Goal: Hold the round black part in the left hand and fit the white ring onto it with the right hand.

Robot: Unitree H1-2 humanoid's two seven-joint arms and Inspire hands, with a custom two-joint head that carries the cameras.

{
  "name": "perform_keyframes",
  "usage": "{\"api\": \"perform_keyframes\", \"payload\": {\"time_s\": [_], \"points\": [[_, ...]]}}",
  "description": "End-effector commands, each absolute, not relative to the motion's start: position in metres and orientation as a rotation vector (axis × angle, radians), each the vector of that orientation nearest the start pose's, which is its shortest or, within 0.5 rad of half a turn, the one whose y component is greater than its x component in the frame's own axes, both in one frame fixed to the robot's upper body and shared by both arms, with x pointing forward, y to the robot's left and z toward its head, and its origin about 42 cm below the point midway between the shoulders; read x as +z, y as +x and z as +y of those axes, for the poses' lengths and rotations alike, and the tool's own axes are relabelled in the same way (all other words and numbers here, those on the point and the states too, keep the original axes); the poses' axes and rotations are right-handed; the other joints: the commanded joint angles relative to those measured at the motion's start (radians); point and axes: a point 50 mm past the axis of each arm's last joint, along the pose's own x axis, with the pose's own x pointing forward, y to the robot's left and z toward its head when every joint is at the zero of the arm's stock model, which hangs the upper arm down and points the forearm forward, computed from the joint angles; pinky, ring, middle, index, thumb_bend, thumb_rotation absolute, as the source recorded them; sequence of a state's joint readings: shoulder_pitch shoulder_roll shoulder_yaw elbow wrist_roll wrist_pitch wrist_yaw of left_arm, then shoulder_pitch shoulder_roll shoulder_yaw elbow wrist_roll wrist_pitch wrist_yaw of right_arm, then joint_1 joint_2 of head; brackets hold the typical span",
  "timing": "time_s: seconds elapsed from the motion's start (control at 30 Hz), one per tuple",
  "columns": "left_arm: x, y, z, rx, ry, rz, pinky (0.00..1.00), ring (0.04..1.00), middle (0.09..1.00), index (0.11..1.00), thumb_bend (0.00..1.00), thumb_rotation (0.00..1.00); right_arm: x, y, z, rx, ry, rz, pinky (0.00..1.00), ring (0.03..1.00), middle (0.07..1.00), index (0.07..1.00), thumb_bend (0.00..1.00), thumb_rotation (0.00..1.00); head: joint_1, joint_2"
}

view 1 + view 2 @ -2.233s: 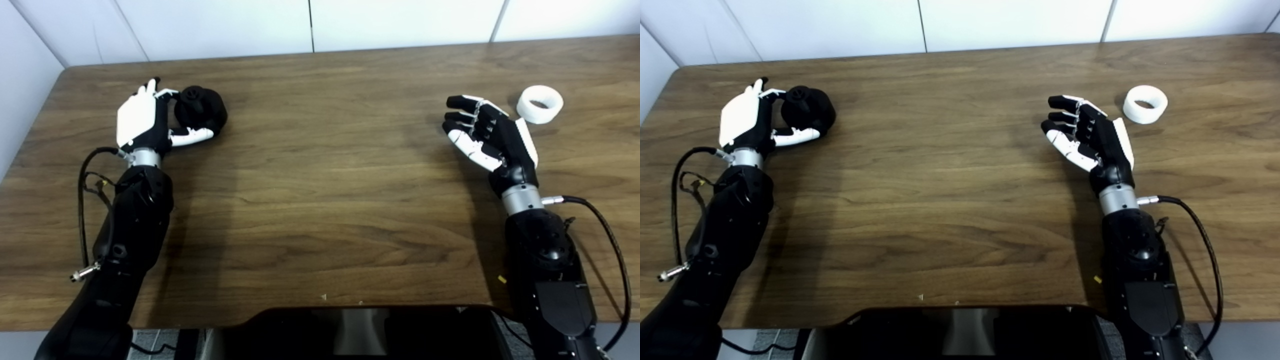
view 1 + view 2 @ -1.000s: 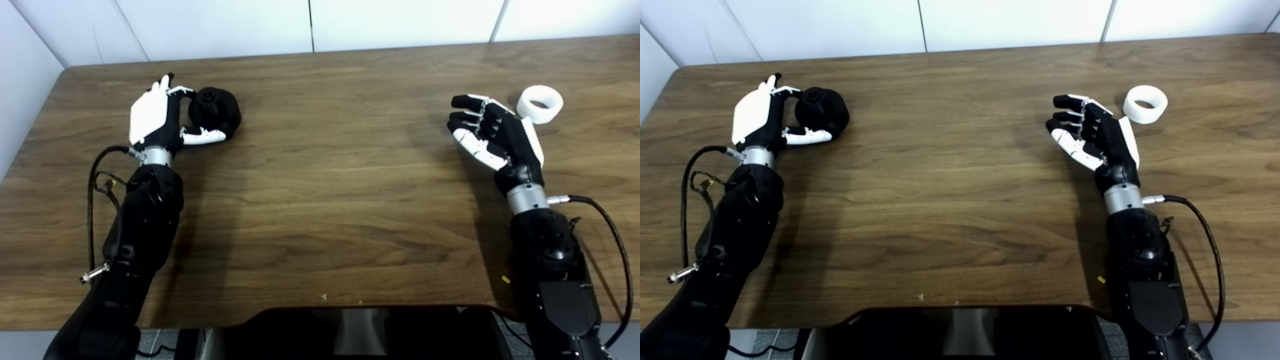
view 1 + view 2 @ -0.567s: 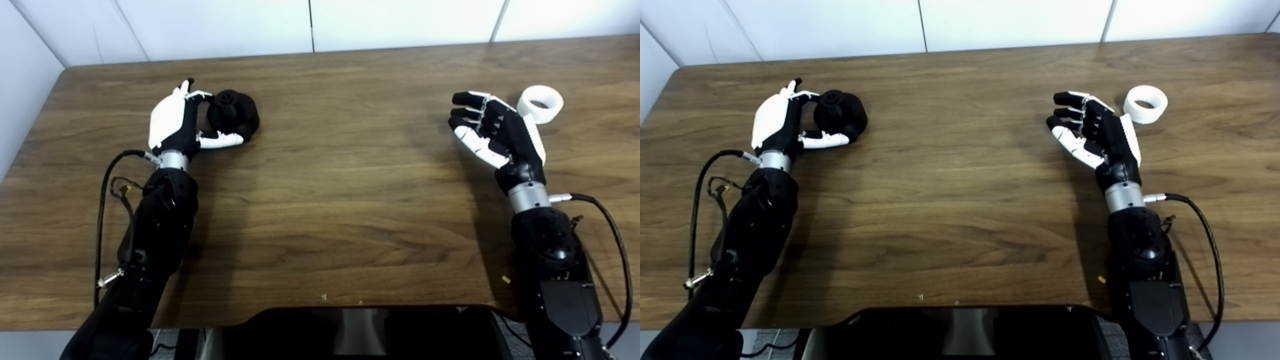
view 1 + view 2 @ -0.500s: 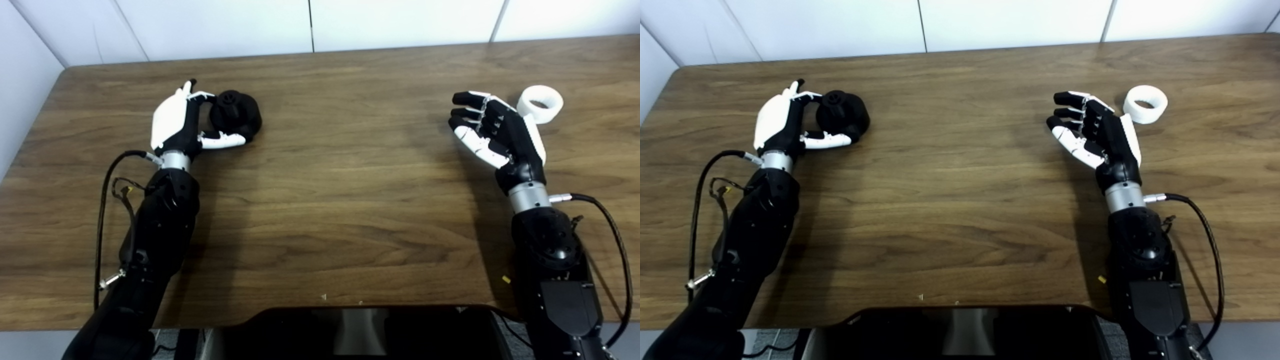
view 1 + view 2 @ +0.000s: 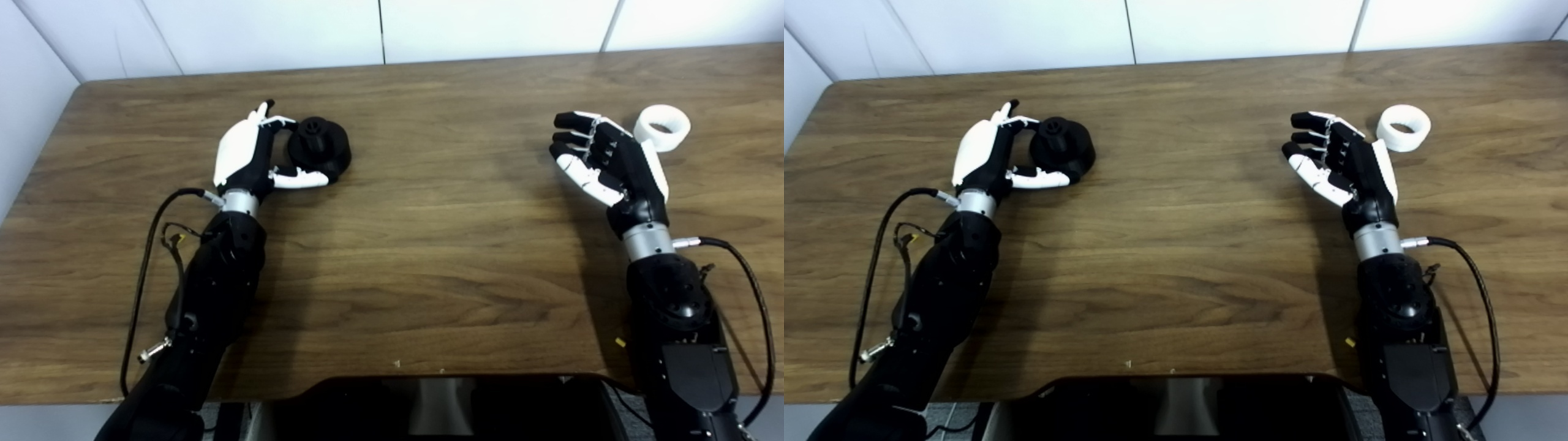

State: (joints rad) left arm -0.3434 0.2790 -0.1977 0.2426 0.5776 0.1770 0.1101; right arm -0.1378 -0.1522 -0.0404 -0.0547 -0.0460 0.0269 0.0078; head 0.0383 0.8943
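The left hand (image 5: 248, 153) is curled around the round black part (image 5: 320, 149), fingers over its far side and thumb along its near edge, holding it low over the wooden surface (image 5: 429, 233). The right hand (image 5: 606, 162) holds nothing, fingers spread and slightly curled, palm facing inward. The white ring (image 5: 661, 127) lies flat on the surface just behind that hand, at its back rather than its palm.

The grasp on the part looks like a light pinch, so it could slip or twist when the ring is pressed on. The right hand must turn round to reach the ring, and its knuckles could knock it away.

Since the earliest frame, the left hand has carried the part toward the middle; the right hand and ring have barely moved.
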Motion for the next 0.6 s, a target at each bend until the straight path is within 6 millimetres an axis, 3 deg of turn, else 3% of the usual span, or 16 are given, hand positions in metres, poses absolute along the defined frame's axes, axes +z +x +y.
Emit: {"api": "perform_keyframes", "payload": {"time_s": [0.0, 0.27, 0.57], "points": [[0.156, 0.396, 0.246, 0.006, 0.935, -0.098, 1.0, 1.0, 1.0, 0.646, 0.99, 0.33, 0.178, 0.337, -0.257, 0.005, -0.188, -0.261, 0.64, 0.727, 0.755, 0.693, 0.53, 0.32, 0.0, 0.001], [0.165, 0.387, 0.226, -0.074, 0.912, -0.157, 1.0, 1.0, 1.0, 0.647, 1.0, 0.37, 0.179, 0.338, -0.256, 0.008, -0.193, -0.263, 0.65, 0.732, 0.761, 0.698, 0.51, 0.32, 0.003, 0.0], [0.163, 0.375, 0.206, -0.154, 0.91, -0.171, 1.0, 1.0, 1.0, 0.645, 1.0, 0.37, 0.179, 0.338, -0.257, 0.005, -0.187, -0.264, 0.64, 0.724, 0.758, 0.694, 0.53, 0.33, 0.005, 0.001]]}}
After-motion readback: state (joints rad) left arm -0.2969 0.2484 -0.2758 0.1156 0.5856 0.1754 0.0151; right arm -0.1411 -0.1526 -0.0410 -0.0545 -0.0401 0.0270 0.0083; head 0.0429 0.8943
